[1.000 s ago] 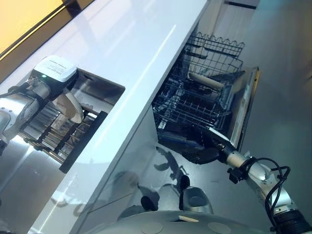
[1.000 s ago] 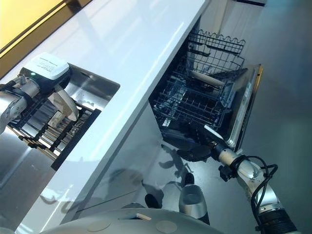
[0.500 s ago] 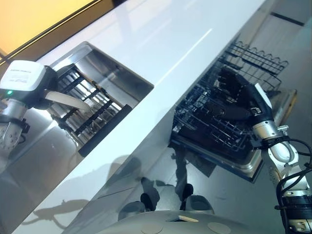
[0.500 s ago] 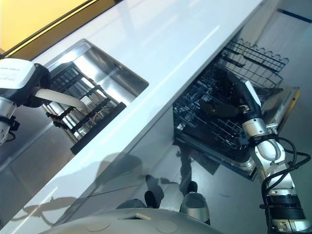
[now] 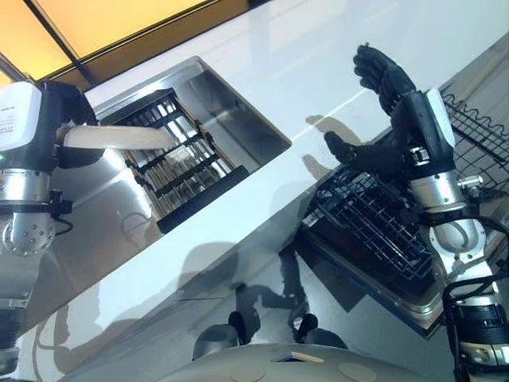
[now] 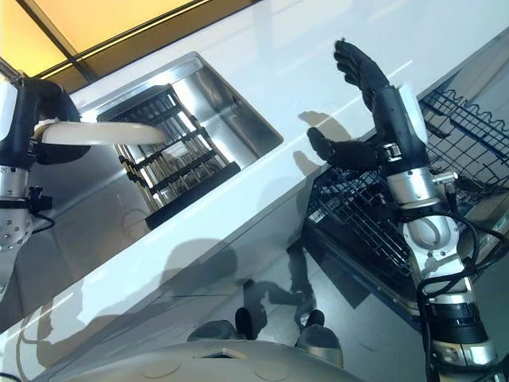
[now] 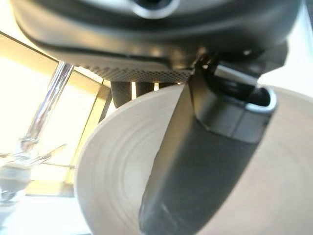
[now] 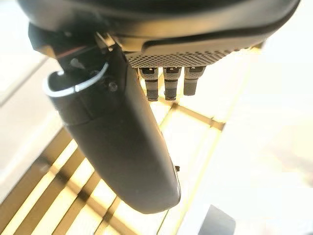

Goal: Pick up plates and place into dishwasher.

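The white bench (image 5: 262, 72) fills the scene, its sink (image 5: 238, 119) holding a dark drying rack (image 5: 179, 171), the dishwasher's wire basket (image 5: 382, 231) pulled out below. The right hand (image 5: 390, 119), down at the basket a second ago, now stands raised over the bench, fingers spread and empty. The left hand (image 5: 67, 131) has lifted the pale plate (image 5: 119, 138) clear of the rack, thumb clamped across it. The carry appears under way. No legible writing.

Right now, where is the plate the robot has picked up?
The plate is gripped in the left hand at the left of the eye views, held on edge above the dish rack in the sink.
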{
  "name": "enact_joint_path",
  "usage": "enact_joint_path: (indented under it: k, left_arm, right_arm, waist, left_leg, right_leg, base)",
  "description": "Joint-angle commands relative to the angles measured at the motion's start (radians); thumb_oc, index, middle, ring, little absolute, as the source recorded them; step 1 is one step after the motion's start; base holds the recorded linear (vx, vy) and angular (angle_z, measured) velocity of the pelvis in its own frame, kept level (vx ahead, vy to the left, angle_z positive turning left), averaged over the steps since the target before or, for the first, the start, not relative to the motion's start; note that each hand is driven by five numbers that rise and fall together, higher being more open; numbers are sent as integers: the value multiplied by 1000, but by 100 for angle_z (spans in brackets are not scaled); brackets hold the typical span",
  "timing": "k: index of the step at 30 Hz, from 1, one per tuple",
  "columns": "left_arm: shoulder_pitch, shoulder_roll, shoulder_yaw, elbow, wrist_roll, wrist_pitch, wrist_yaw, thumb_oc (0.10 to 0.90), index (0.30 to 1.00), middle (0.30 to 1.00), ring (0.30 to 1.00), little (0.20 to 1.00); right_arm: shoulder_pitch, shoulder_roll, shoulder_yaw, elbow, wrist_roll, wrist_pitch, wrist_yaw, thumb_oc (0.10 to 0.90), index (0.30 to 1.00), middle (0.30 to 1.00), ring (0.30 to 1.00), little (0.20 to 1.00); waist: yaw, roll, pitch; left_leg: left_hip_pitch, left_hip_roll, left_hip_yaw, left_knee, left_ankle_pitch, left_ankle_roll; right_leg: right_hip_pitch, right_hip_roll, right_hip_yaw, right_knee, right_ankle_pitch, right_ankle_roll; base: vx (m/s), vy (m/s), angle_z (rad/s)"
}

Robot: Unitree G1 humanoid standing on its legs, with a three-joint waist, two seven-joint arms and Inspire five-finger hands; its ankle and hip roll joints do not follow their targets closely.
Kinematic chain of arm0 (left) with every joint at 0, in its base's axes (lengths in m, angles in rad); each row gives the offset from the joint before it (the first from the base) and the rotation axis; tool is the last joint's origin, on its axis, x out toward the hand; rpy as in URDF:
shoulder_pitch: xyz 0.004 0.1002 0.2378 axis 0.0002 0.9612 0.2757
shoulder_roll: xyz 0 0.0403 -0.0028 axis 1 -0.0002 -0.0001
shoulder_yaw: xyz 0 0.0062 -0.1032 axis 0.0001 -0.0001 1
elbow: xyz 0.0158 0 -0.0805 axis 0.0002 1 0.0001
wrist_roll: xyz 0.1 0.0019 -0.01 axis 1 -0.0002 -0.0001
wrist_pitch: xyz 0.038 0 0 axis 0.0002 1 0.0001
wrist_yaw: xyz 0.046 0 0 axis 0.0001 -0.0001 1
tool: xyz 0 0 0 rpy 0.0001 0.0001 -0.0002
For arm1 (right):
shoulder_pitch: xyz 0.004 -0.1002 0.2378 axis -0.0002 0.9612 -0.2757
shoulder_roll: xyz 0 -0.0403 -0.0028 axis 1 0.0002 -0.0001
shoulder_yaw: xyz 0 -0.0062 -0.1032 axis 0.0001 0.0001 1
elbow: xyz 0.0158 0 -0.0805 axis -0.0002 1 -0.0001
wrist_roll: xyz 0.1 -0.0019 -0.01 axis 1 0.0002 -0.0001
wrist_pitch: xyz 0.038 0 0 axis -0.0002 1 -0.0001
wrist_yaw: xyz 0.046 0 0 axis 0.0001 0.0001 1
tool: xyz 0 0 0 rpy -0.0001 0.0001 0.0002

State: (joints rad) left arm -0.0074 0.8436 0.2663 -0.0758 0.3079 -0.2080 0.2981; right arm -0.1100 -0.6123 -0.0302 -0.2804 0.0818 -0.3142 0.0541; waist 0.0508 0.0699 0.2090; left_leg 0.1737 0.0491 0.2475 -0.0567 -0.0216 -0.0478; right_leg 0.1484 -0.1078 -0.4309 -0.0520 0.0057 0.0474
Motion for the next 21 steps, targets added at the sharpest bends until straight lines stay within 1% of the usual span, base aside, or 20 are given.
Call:
enact_joint_path:
  k: [1, 6, 11, 14, 18, 21]
  left_arm:
    - [-161, 52, 3, -73, -93, -55, 88, 100, 300, 300, 300, 200]
    - [-244, 10, -89, -98, -137, -47, 75, 100, 300, 300, 300, 200]
    - [-287, -31, -161, -113, -171, -49, 58, 100, 300, 300, 300, 200]
    - [-311, -57, -207, -121, -184, -53, 38, 100, 300, 300, 300, 200]
    - [-329, -110, -269, -127, -210, -48, -15, 100, 300, 300, 300, 200]
    - [-331, -137, -300, -136, -208, -34, -33, 100, 300, 300, 300, 200]
  right_arm:
    - [-109, -19, 80, -84, -19, -89, 12, 800, 900, 900, 900, 900]
    - [-182, 0, 154, -79, -33, -50, 2, 800, 900, 900, 900, 900]
    - [-224, 19, 205, -79, -38, -23, 3, 800, 900, 900, 900, 900]
    - [-242, 29, 223, -83, -31, -21, -17, 800, 900, 900, 900, 900]
    - [-255, 66, 240, -87, -27, -34, -50, 800, 900, 900, 900, 900]
    - [-256, 81, 251, -94, -34, -32, -59, 800, 900, 900, 900, 900]
  waist:
    - [-2, -42, -144]
    - [-1, -47, -143]
    - [-4, -49, -142]
    - [-7, -49, -139]
    - [-11, -49, -136]
    - [-13, -48, -134]
  left_leg:
    - [-44, -84, 61, 23, -68, 40]
    - [-37, -79, 60, 25, -67, 38]
    - [-33, -78, 58, 27, -67, 38]
    - [-30, -77, 61, 26, -66, 38]
    - [-26, -78, 60, 26, -67, 40]
    - [-23, -80, 60, 24, -67, 41]
  right_leg:
    - [-54, -23, 2, 96, -78, 90]
    - [-44, -21, -2, 109, -86, 86]
    - [-39, -17, 5, 116, -93, 82]
    - [-35, -16, 6, 119, -94, 81]
    - [-35, -17, 7, 124, -93, 82]
    - [-35, -16, 10, 127, -92, 83]
  base:
    - [12, -27, 22]
    - [12, -19, 18]
    - [7, -4, 7]
    - [0, 0, 0]
    - [0, 0, 0]
    - [0, 0, 0]
